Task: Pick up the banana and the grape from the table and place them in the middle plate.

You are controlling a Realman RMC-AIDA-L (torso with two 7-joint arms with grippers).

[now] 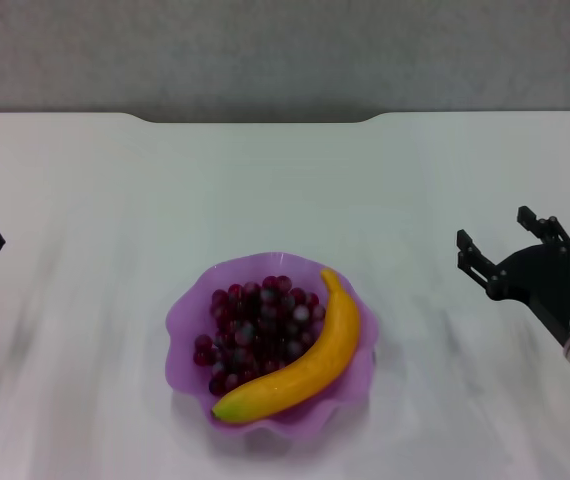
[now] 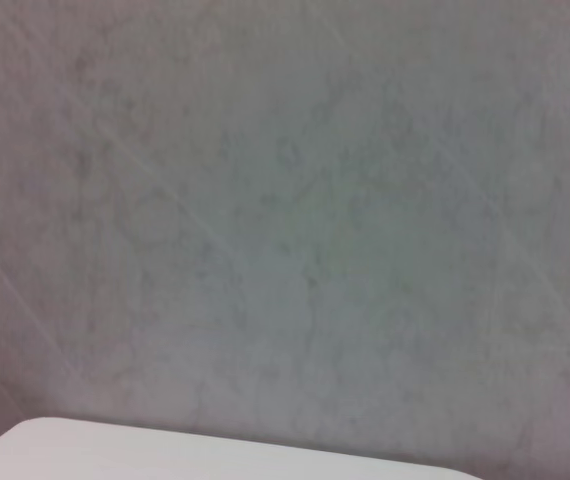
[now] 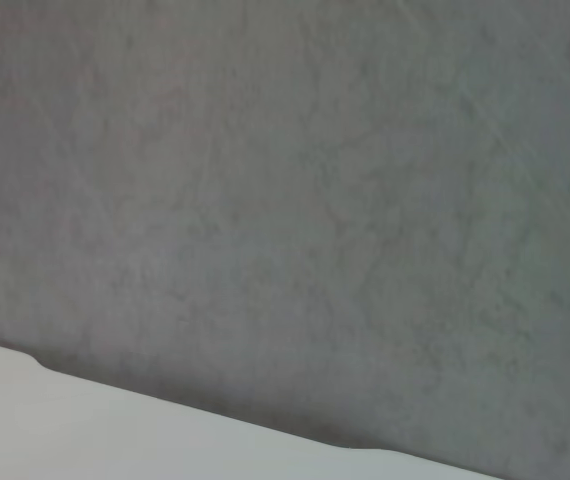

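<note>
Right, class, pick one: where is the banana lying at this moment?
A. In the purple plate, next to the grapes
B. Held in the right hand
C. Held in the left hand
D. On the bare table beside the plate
A: the banana lies inside the purple plate, against the grapes, and no hand holds anything.

- No text, label, brand, number or sign can be read in any of the three views
</note>
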